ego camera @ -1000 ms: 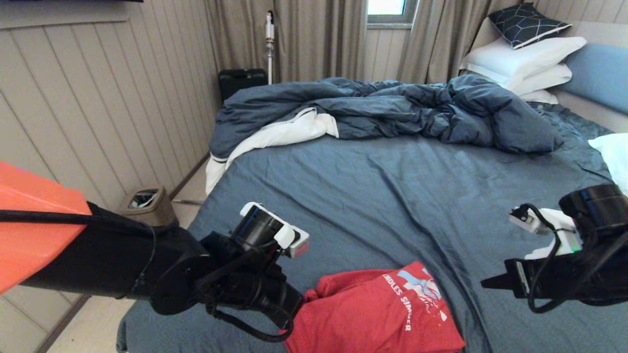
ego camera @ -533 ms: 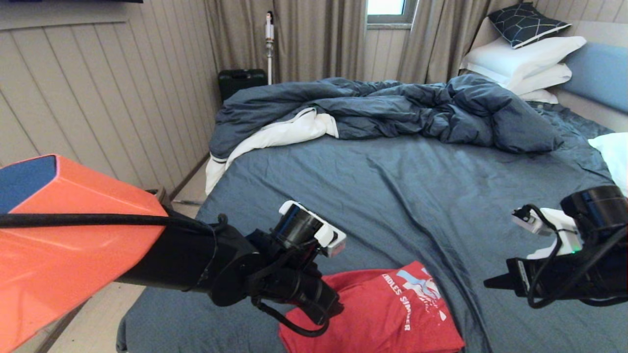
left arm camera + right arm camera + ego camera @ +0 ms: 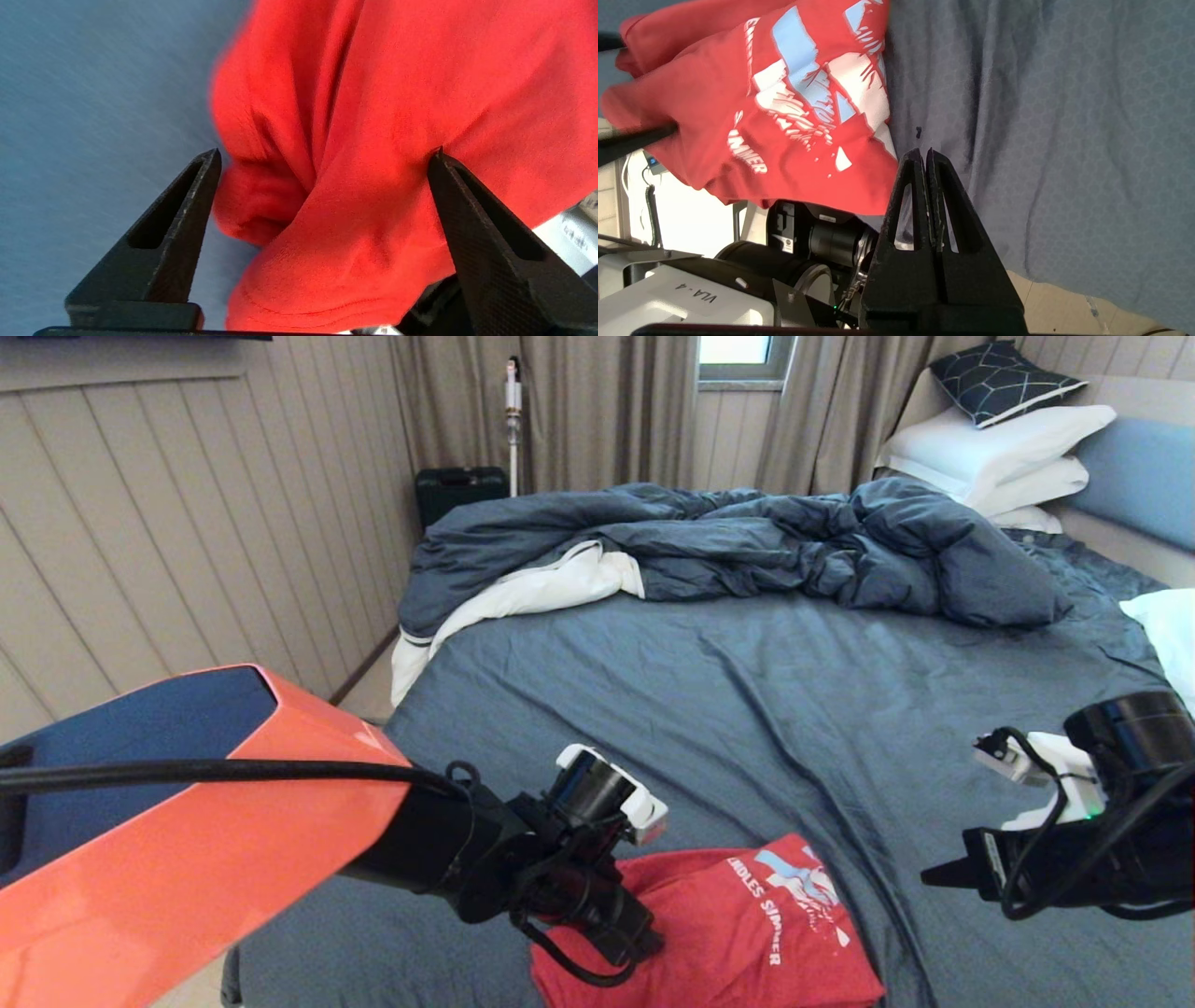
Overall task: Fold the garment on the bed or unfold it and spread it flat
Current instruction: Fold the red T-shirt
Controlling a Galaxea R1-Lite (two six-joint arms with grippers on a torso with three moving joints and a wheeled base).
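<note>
Behind the garment (image 3: 738,933) – a rumpled duvet (image 3: 747,546), stacked pillows (image 3: 999,457).

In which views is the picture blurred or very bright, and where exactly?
Left wrist view: the bed sheet and the edge of the garment are smeared, while the open left gripper looks sharp. Right wrist view: the garment's far end is smeared, and a washed-out white patch sits beside it; the shut right gripper is sharp. Head view: even daylight, bright window at the top.
</note>
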